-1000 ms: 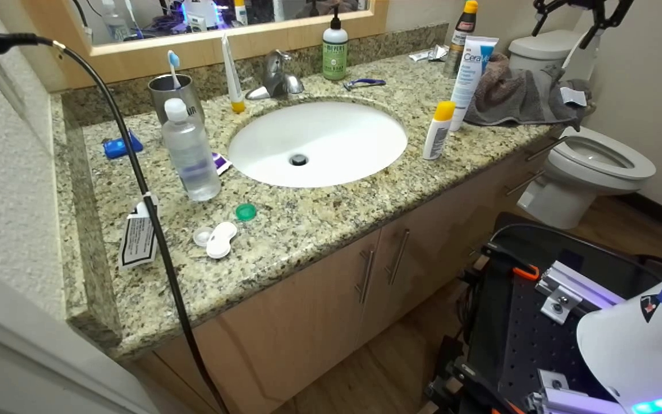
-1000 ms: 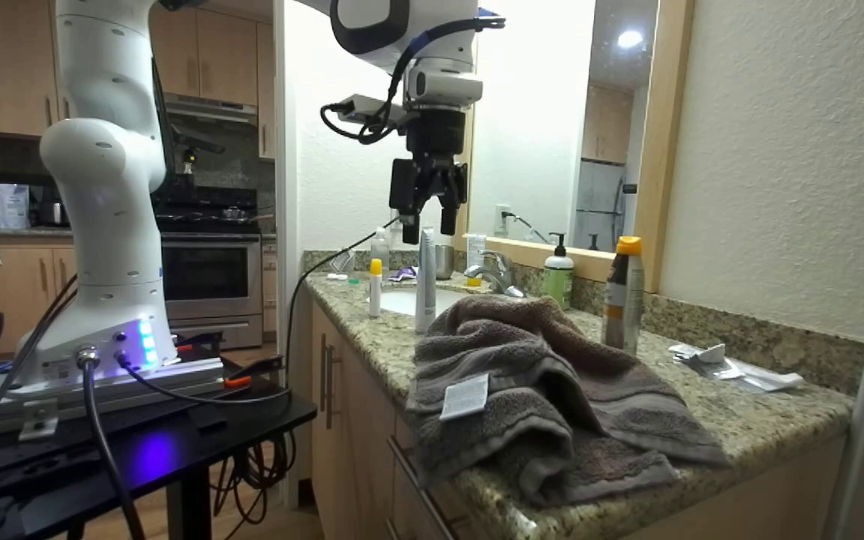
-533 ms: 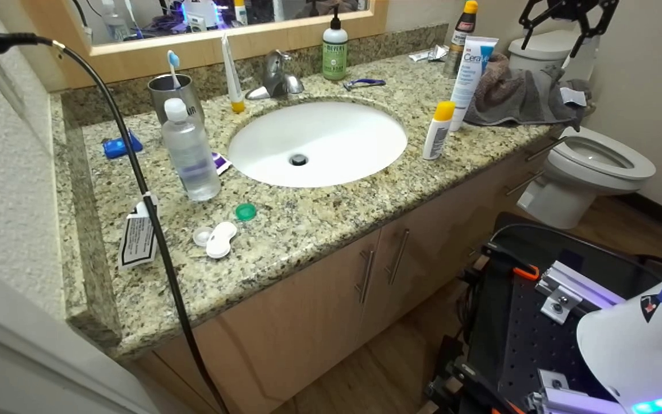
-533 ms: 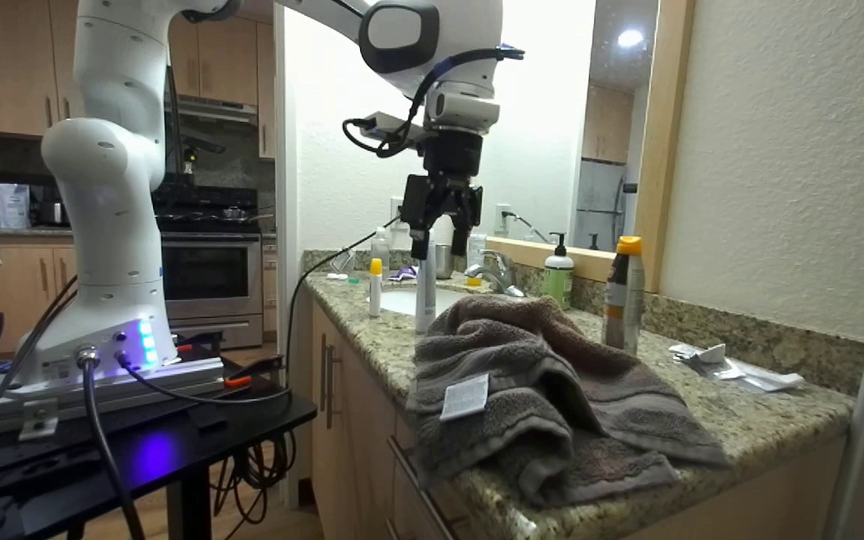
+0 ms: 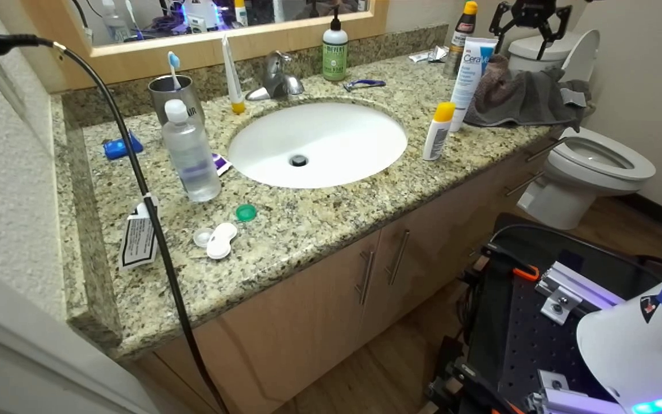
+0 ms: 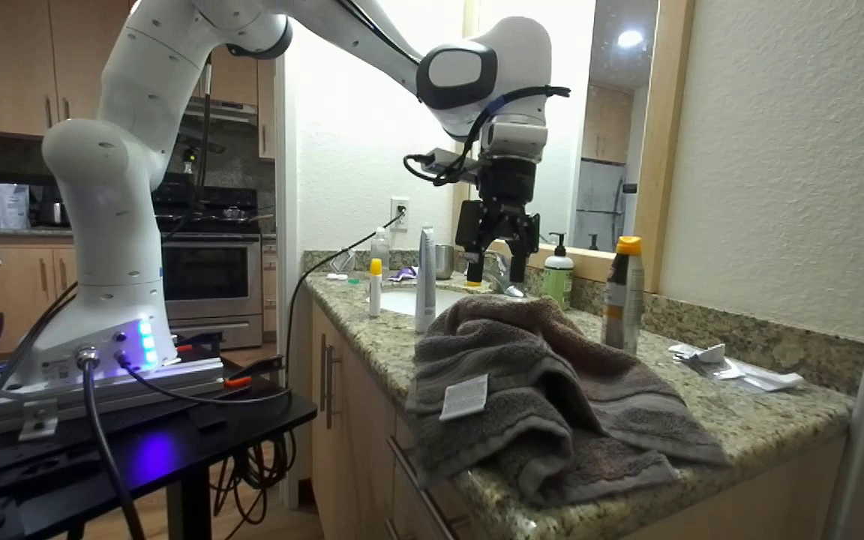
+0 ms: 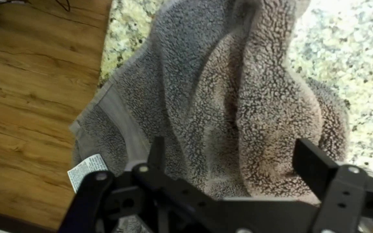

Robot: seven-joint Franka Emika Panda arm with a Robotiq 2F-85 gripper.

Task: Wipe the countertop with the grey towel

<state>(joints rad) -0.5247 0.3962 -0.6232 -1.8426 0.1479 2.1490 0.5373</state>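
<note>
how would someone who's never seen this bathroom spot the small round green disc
In an exterior view, find the oval white sink in the speckled granite countertop. Beside it stands a clear white-capped plastic bottle; near the bottle's base lies the small round green disc. Its neighbour is a white two-lobed plastic case, but the disc is a single circle, all green.

In exterior view: towel [image 6: 522, 360] on countertop [image 6: 784, 412], below claw [image 6: 496, 276]. Tube [image 6: 425, 283] left of claw, bottle [image 6: 376, 294] farther left. Right of claw: soap dispenser [image 6: 558, 281], then spray can [image 6: 624, 300].
</note>
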